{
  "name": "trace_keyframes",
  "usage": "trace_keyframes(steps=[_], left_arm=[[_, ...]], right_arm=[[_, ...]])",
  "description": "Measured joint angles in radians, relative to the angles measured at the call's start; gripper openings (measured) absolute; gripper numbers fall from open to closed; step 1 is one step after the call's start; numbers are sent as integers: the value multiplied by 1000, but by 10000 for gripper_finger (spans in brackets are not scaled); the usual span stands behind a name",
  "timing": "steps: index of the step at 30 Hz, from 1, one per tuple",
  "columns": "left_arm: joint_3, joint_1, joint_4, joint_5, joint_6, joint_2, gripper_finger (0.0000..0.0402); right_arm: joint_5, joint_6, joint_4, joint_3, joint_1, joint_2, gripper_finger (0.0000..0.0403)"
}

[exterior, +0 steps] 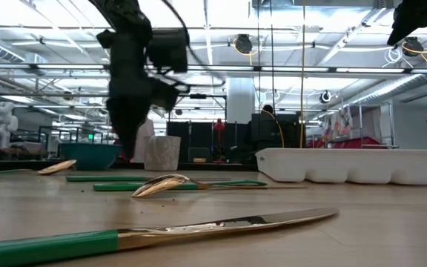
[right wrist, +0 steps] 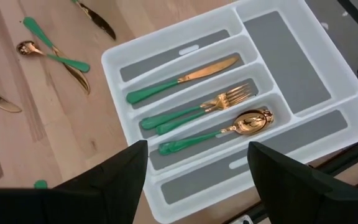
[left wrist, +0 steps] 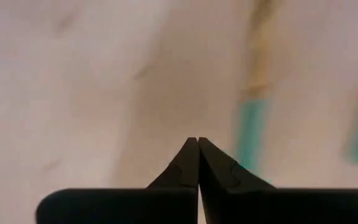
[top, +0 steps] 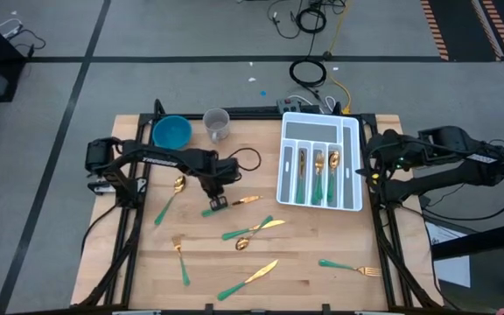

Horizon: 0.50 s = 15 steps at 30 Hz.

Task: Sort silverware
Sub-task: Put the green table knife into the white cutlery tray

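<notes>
Our white tray [right wrist: 278, 46] holds a knife [right wrist: 182, 79], forks [right wrist: 197, 111] and spoons [right wrist: 219, 132]. Our left gripper [left wrist: 197, 142] is clenched on nothing; our right gripper [right wrist: 197, 165] gapes, released.

Bright even overhead light, glare from ceiling lamps in low view, left wrist view heavily blurred

left gripper [left wrist: 198, 144] closed | over table [left wrist: 73, 93] | teal handle [left wrist: 252, 134] beside
</notes>
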Motion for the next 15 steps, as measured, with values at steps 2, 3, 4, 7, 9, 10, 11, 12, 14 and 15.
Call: trace_keyframes(steps=[2,3,4,7,9,10,11,12,14,15], left_arm=[[34,-13,5,95,-20,-3,10],[46,-22,4,126,-21,-2,19],[57,-32,2,137,-21,3,31],[73,-60,2,109,-21,19,70],[75,-77,11,103,-22,42,95],[75,-87,10,90,-27,58,106],[75,-96,8,83,-36,77,116],[75,-103,7,83,-44,92,124],[75,-115,8,75,-47,122,136],[75,-121,7,61,-48,135,140]], right_arm=[[0,0,0,0,0,-1,270],[0,-2,0,0,0,-1,270],[2,-7,0,0,0,-1,270],[33,-19,2,0,0,-1,270],[49,-23,3,0,0,-1,270],[50,-26,3,0,0,-1,270],[51,-30,3,0,0,-1,270],[51,-33,3,0,0,-1,270],[51,-37,3,0,0,-1,270],[51,-38,3,0,0,-1,270]])
